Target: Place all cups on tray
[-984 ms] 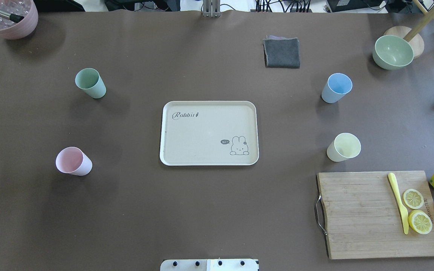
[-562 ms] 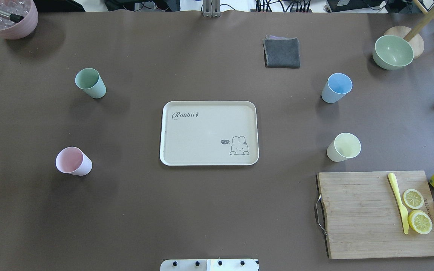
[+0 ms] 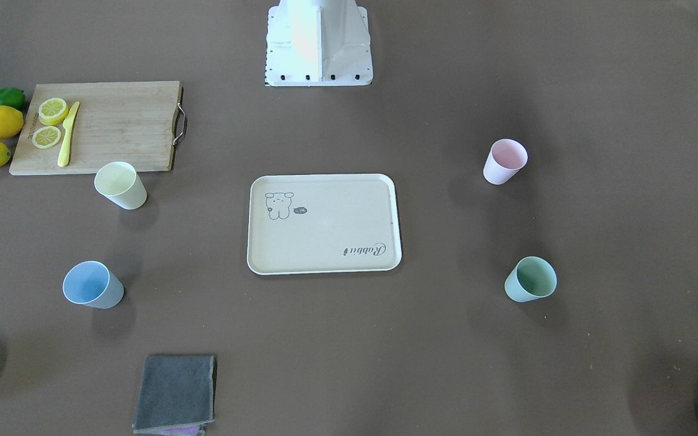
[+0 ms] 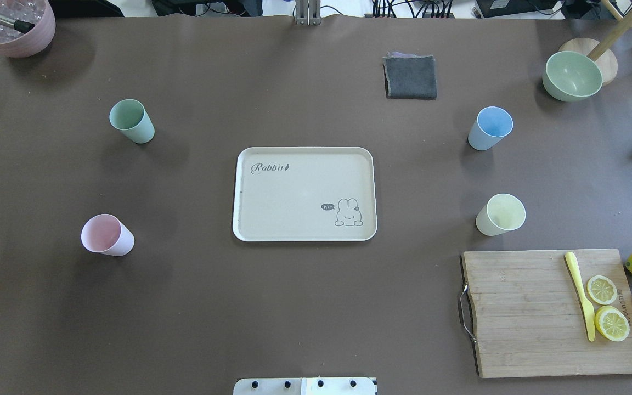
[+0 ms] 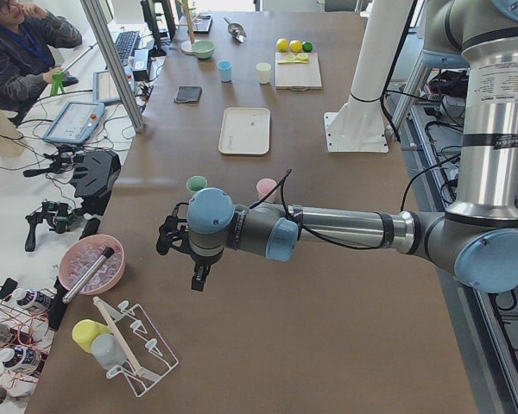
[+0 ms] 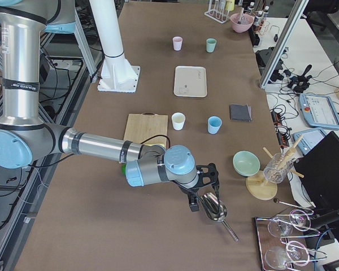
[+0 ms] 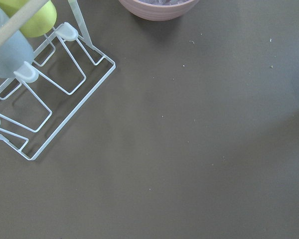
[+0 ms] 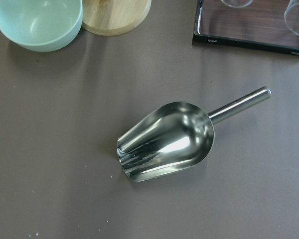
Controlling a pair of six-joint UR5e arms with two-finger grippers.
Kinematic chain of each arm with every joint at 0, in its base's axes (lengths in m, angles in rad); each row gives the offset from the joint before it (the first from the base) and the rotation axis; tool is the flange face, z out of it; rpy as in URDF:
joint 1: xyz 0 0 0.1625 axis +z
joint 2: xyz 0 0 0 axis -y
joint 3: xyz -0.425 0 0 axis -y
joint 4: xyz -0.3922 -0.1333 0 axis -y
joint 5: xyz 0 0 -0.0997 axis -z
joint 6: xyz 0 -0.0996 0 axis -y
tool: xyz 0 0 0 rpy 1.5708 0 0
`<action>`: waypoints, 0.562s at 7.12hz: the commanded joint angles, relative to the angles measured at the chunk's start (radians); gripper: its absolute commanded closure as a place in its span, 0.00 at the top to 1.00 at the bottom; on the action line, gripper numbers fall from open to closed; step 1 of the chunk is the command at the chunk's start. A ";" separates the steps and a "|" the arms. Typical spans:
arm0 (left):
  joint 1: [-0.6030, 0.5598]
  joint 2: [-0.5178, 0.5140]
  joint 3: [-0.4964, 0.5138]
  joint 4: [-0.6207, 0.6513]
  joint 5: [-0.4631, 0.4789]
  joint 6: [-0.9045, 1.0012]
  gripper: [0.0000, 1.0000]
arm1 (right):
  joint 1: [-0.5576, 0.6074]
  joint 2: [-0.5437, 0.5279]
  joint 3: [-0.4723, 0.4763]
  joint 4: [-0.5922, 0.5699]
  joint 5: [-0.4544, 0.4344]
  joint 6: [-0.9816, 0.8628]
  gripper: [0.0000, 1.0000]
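Showing the task unstarted: green [image 4: 131, 121], pink [image 4: 107, 235], blue [image 4: 490, 128] and yellow [image 4: 501, 214] cups stood well apart from the bare tray [image 4: 294, 192]. Left gripper [image 5: 164, 240] and right gripper [image 6: 209, 191] hung far off; both were wide open.

A cream tray [image 4: 305, 186], printed with a grey cartoon animal and "Rabbit" script, lies centre frame on a dark brown table [image 4: 184, 307]. A mint green cup [image 4: 131, 120] stands upper left, a pink cup [image 4: 106, 235] lower left, a light blue cup [image 4: 490, 128] and a pale yellow cup [image 4: 501, 214] at right.
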 commanded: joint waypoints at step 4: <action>0.002 -0.058 0.082 -0.290 0.011 -0.004 0.98 | 0.001 0.013 0.005 0.136 0.067 0.122 1.00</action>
